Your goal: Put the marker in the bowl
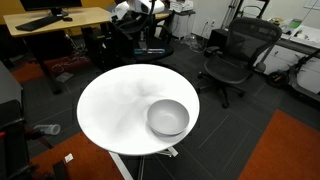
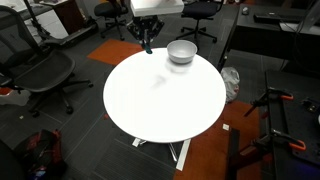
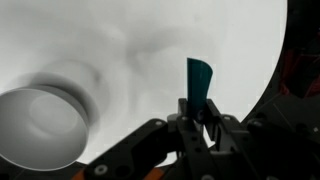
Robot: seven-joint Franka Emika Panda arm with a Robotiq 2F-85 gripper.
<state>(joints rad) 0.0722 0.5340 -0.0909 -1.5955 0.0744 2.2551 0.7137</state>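
Wrist view: the gripper (image 3: 198,112) is clamped on the marker (image 3: 199,78), a short stick of dark teal that stands upright between the jaws. I think it is held high to pass the bowl's rim. The pale bowl (image 3: 40,125) waits empty near the edge of the table (image 3: 120,45).

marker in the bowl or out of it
Out. In the wrist view the marker sticks up, held in the gripper, apart from the bowl, which looks empty.
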